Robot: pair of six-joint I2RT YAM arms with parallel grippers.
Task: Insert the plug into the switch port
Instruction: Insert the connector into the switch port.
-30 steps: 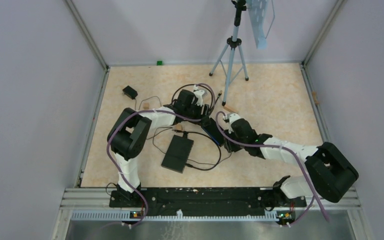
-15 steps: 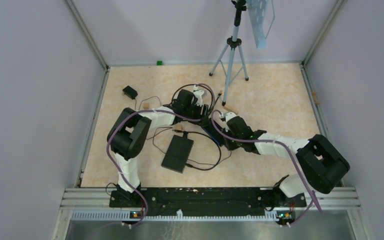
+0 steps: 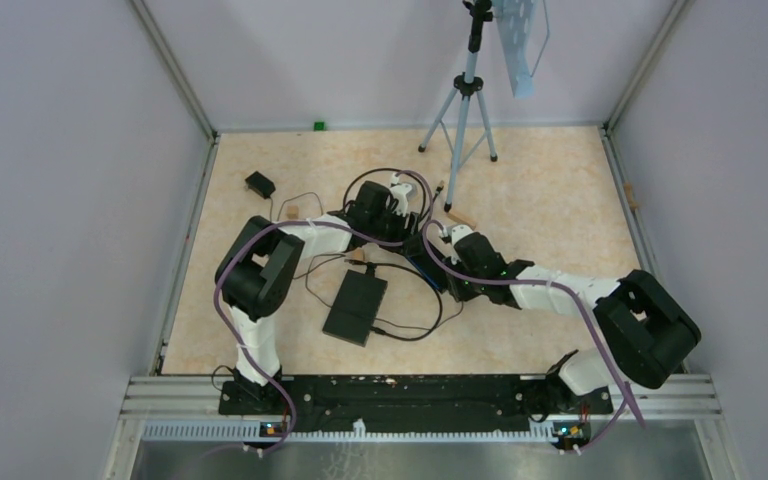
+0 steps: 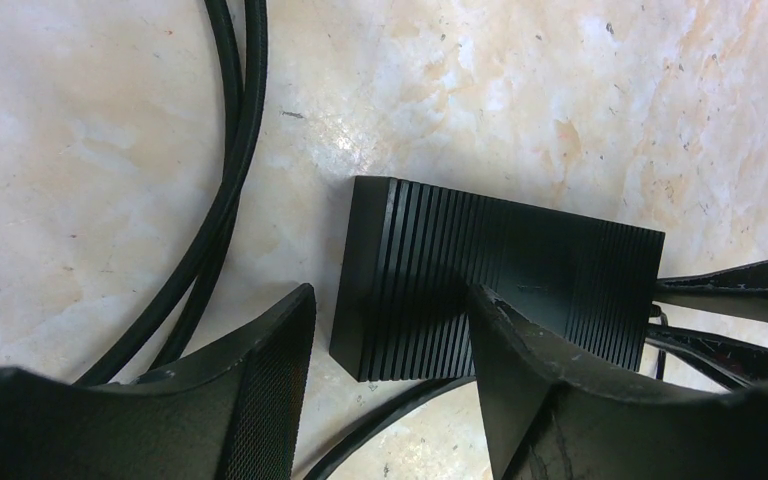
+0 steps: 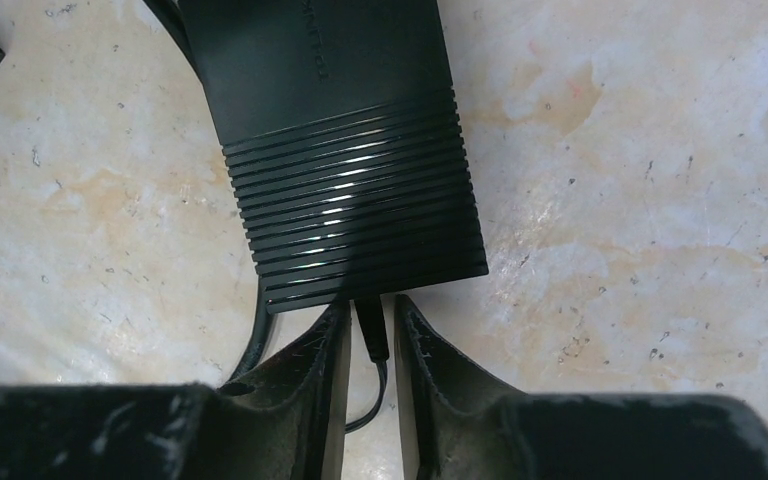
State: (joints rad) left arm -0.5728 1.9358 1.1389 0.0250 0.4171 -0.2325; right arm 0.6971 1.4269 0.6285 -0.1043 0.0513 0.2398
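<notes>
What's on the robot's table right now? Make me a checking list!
Surface: beige marbled table.
Job's things: black ribbed switch; plug at its edge, seating unclear.
Clutter: flat black box, small black block.
Pincers: left pincer open over the switch's end; right pincer narrowly astride the plug, grip unclear.
Cables: black cables looping beside the switch.
Surroundings: tripod at the back, grey walls.
</notes>
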